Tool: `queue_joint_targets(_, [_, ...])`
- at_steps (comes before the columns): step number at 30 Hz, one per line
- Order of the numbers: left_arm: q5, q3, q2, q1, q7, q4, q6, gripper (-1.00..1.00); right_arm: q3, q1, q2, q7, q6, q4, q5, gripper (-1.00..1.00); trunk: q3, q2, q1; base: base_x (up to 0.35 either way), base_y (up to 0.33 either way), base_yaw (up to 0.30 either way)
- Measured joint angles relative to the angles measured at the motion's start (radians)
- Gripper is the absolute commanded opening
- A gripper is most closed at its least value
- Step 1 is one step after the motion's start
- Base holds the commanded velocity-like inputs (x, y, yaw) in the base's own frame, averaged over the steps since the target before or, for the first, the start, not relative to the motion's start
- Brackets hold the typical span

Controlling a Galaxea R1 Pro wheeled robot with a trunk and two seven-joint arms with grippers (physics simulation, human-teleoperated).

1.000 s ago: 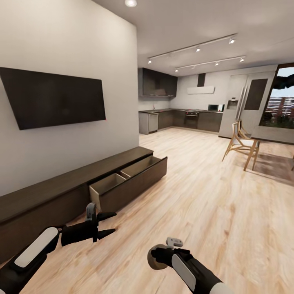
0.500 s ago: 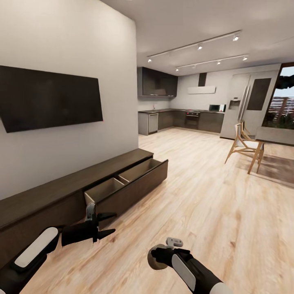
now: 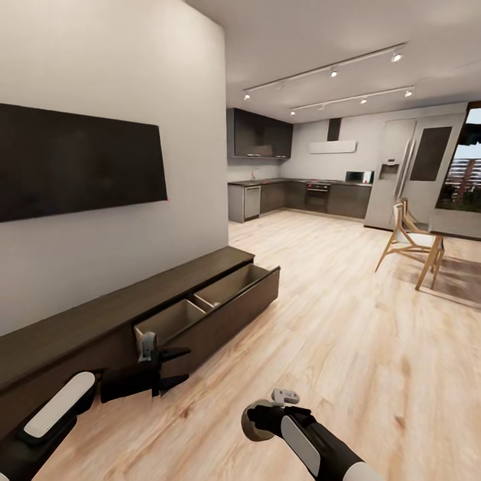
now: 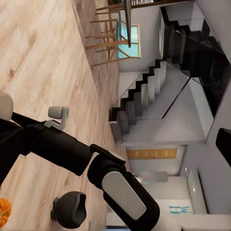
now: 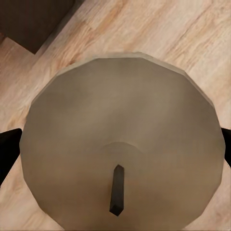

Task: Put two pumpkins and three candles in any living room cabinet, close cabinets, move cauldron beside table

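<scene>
The cabinet runs low and dark brown along the left wall under a TV. One of its drawers stands pulled out, with two compartments showing. My left gripper hangs open and holds nothing, just in front of the cabinet. My right gripper is shut on a grey-beige candle, whose top and wick face the right wrist camera. In the left wrist view an orange pumpkin lies on the floor, with the dark round cauldron beside it. The table is partly in view.
Light wood floor stretches ahead to a dark kitchen at the back. A wooden chair and a dining table stand at the far right. A staircase appears in the left wrist view.
The whole head view has shifted, so the camera has moved; the open drawer now sits slightly further right. Both arms keep their pose, and the candle stays in the right gripper.
</scene>
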Motion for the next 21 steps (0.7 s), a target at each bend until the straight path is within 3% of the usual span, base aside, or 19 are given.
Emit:
queue_joint_targets(16, [0.001,0.0,0.001,0.0,0.0,0.0,0.0,1.0,-0.001,0.0,0.0,0.001,0.0,0.0,0.0,-1.0,0.0,0.0,0.0,0.305,0.001,-0.003])
queue_joint_targets(21, [0.002,0.0,0.0,0.0,0.0,0.0,0.0,1.0,-0.001,0.0,0.0,0.003,0.0,0.0,-0.002,-1.0,0.001,0.0,0.0,0.305,0.0,-0.169])
